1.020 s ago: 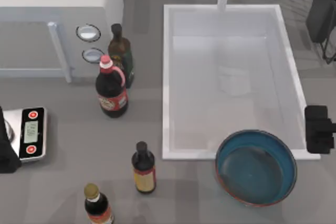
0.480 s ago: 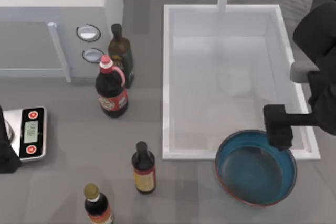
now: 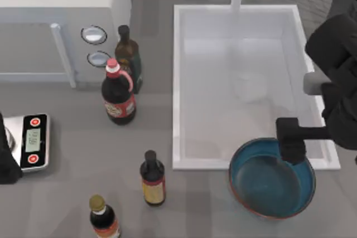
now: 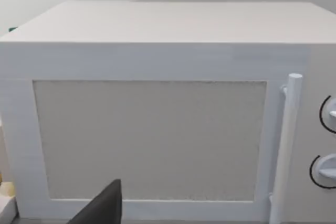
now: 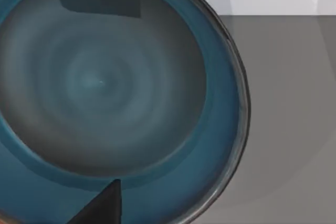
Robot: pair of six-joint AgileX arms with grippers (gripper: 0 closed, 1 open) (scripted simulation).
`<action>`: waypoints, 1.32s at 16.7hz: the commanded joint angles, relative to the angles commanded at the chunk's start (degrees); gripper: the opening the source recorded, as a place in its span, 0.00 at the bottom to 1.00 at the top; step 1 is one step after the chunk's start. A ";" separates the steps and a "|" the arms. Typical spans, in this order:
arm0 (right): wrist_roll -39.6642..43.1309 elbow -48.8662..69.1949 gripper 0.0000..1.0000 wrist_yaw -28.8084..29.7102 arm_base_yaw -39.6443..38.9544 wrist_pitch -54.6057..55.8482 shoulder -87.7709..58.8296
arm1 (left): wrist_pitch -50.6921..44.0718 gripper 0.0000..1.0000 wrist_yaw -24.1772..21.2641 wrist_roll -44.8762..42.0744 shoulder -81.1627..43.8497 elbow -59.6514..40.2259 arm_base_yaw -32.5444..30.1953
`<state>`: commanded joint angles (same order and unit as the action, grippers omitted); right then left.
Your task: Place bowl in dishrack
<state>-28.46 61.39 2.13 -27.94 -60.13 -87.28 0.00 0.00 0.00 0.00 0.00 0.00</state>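
While the left hand (image 3: 6, 165) waits parked at the worktop's (image 3: 72, 204) left edge, the right hand (image 3: 291, 147) has moved in over the bowl's (image 3: 271, 185) far rim, beside the sink (image 3: 177, 82). Its opening I cannot tell; it holds nothing. Grasping seems next.

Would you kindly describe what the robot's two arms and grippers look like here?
Both are matte black, with no markings. The right arm is bulky and rounded, with a light grey band, ending in a blocky right gripper. The left gripper shows only as a dark angular piece at the table's left edge.
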 joint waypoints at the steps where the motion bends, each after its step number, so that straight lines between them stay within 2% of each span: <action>1: 0.04 -1.47 1.00 0.00 0.03 2.54 -0.97 | 0.00 1.00 0.00 0.00 0.00 0.00 0.00; 7: 0.17 -10.71 1.00 -0.01 0.28 18.43 -7.20 | 0.00 1.00 0.00 0.00 0.00 0.00 0.00; 12: 0.16 -11.65 1.00 -0.01 0.29 19.79 -7.88 | 0.00 1.00 0.00 0.00 0.00 0.00 0.00; 22: 0.16 -11.65 0.25 -0.01 0.29 19.79 -7.88 | 0.00 1.00 0.00 0.00 0.00 0.00 0.00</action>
<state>-28.30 49.74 2.12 -27.65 -40.34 -95.16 0.00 0.00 0.00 0.00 0.00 0.00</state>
